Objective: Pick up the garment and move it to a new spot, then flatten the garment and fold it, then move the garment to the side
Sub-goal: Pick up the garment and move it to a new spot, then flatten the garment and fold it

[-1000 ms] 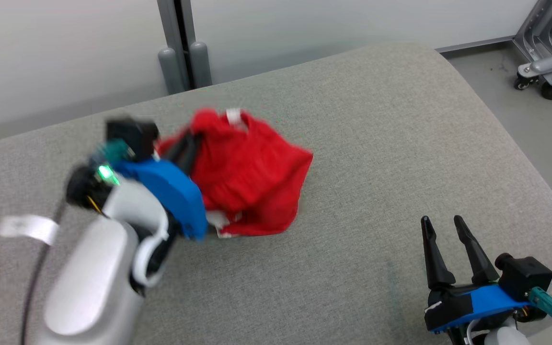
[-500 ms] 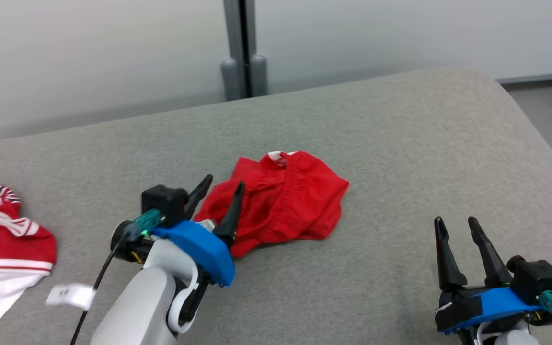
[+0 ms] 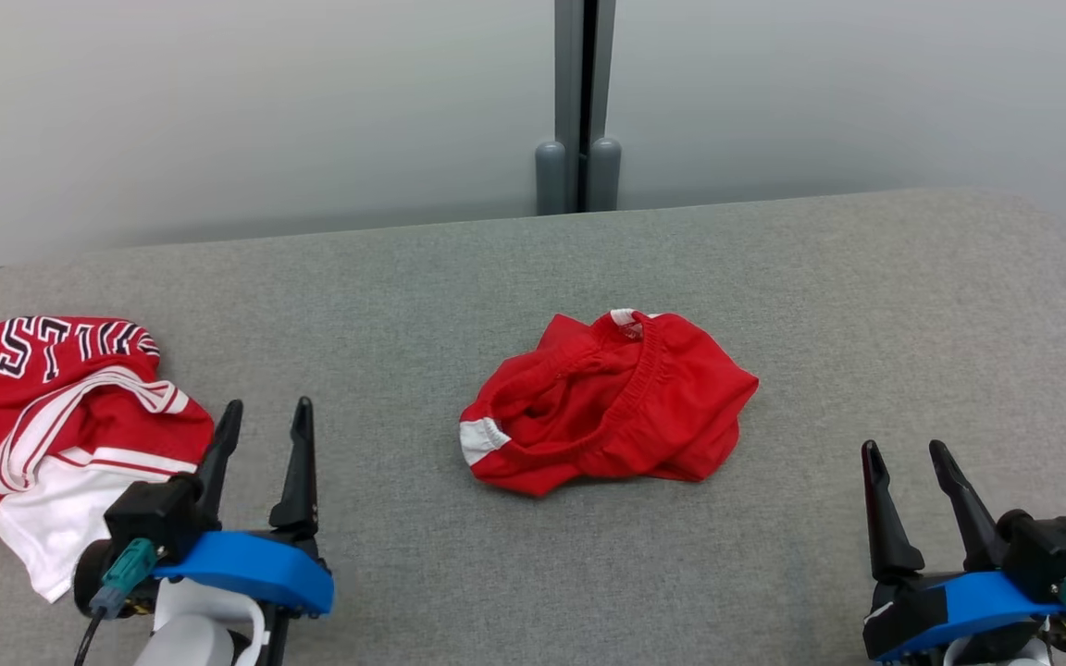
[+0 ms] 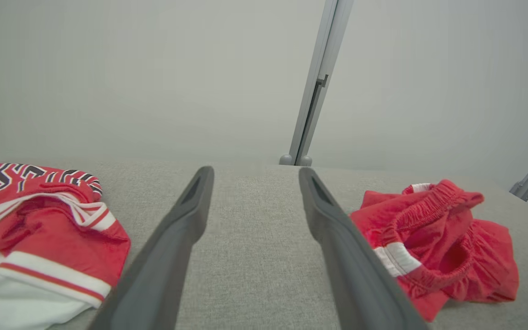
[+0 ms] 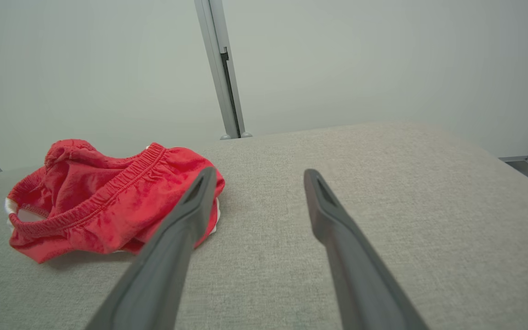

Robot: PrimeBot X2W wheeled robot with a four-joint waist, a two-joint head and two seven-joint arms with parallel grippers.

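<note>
The garment (image 3: 607,407), a pair of red shorts with an elastic waistband and white trim, lies crumpled in a heap in the middle of the grey padded table (image 3: 820,296). My left gripper (image 3: 269,404) stands open at the lower left, well apart from the heap, nothing between its fingers. In the left wrist view the garment (image 4: 438,238) sits right of the left gripper (image 4: 255,170). At the lower right my right gripper (image 3: 903,446) is open and empty. In the right wrist view the garment (image 5: 103,201) lies to the left, behind the right gripper (image 5: 259,171).
A red and white jersey (image 3: 61,407) with lettering lies bunched at the table's left end, just left of my left gripper; it is the jersey (image 4: 39,220) in the left wrist view. A grey post (image 3: 577,102) stands at the pale wall behind the table. The table's right end curves down.
My left gripper opened, let go of the garment and drew back to the lower left. The head camera turned, bringing more of the jersey into view. The right gripper moved a little.
</note>
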